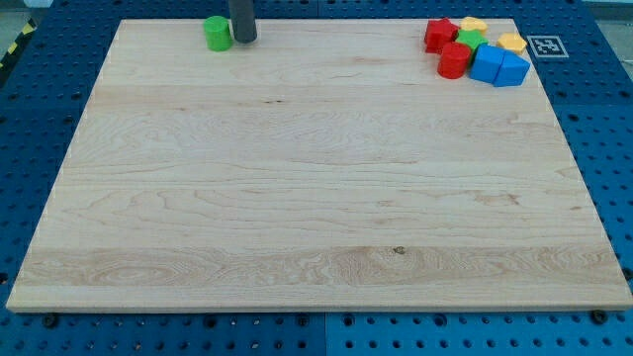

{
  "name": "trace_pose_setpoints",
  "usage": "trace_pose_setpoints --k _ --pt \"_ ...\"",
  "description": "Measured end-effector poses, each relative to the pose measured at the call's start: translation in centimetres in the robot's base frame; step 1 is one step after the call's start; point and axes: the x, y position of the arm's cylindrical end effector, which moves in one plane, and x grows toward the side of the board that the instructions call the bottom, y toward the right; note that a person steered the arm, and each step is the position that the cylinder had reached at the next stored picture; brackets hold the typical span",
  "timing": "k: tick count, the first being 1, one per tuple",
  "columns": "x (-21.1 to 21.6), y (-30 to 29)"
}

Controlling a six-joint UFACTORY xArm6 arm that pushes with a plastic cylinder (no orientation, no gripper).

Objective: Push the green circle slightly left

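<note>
My tip (243,40) touching green circle (218,33) (round, smooth)

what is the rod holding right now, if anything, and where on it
Nothing is held: no gripper. My tip stands at the green circle's right side, close or touching.

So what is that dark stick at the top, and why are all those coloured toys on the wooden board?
That dark stick is the end of a robot arm. It has no hand, only a rod, and its lower end, my tip, slides over the wooden board to push blocks. There is one picture, from a single camera looking down at the board. Near the view's top left sits the green circle; my tip is just at its right side, so close they seem to touch. In the view's top right corner huddle two red blocks, two blue blocks, a green block and two yellow blocks. Nothing is held; blocks only get pushed.
</note>
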Motion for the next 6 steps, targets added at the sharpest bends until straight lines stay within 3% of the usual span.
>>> trace_pose_setpoints --k 2,6 --pt "0.0 0.0" --pt "0.1 -8.1"
